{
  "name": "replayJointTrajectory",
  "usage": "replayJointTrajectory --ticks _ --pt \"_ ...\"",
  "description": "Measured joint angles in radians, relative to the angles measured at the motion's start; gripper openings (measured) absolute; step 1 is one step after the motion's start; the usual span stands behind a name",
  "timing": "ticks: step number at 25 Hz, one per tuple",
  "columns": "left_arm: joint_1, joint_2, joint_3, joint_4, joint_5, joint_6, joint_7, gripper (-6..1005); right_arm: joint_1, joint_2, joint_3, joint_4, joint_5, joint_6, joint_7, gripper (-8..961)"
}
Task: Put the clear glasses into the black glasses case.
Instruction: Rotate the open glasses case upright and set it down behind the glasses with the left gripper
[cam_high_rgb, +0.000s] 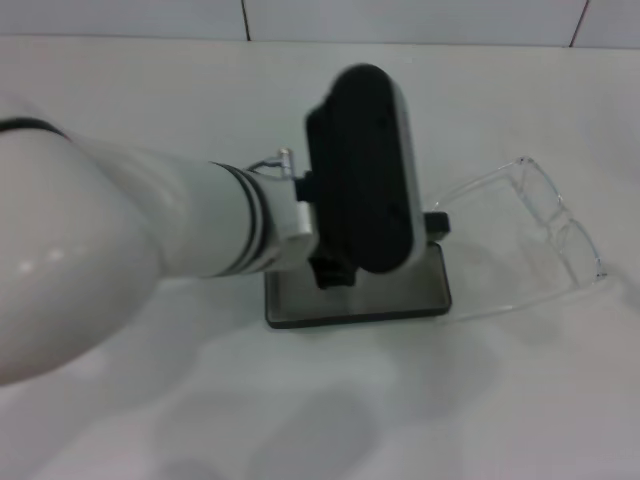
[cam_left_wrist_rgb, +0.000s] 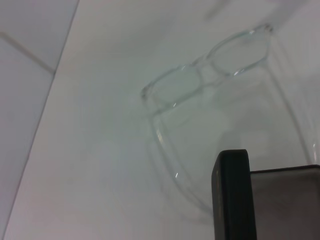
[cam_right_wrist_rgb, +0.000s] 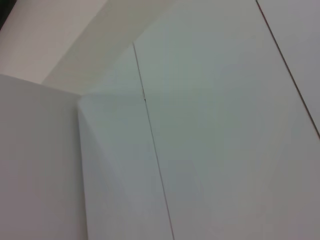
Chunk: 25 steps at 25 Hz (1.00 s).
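Keep the left claw (cam_high_rgb: 335, 265), grip hidden, closed on the case (cam_high_rgb: 400, 290); lower it to the tabletop beside the glasses (cam_high_rgb: 150, 400).

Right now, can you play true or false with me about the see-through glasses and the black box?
1. The black glasses case is open, with its lid standing up. False: the upright black part is the left arm's wrist camera.
2. The clear glasses are already inside the case. False: they lie on the white table beside the case, on the robot's right.
3. The temple arms of the glasses are folded shut. False: they are spread open and reach toward the case.
4. The robot's left arm reaches in to the case. True; its gripper sits behind its own wrist camera, at the case.
5. The right arm is over the glasses. False: it does not show in the head view, and its wrist camera sees only white panels.
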Motion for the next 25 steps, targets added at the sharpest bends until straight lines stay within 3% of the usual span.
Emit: replayJointTrajectory --ticks 12,25 --pt "-0.083 -0.005 0.071 -0.150 0.002 -0.119 -0.002 198 -0.018 -0.002 0.002 0.023 0.001 0.000 -0.014 752" --pt "-0.090 -0.004 0.061 -0.190 0.003 -0.136 -0.003 202 -0.013 -0.002 0.004 0.022 0.010 0.001 -0.015 745"
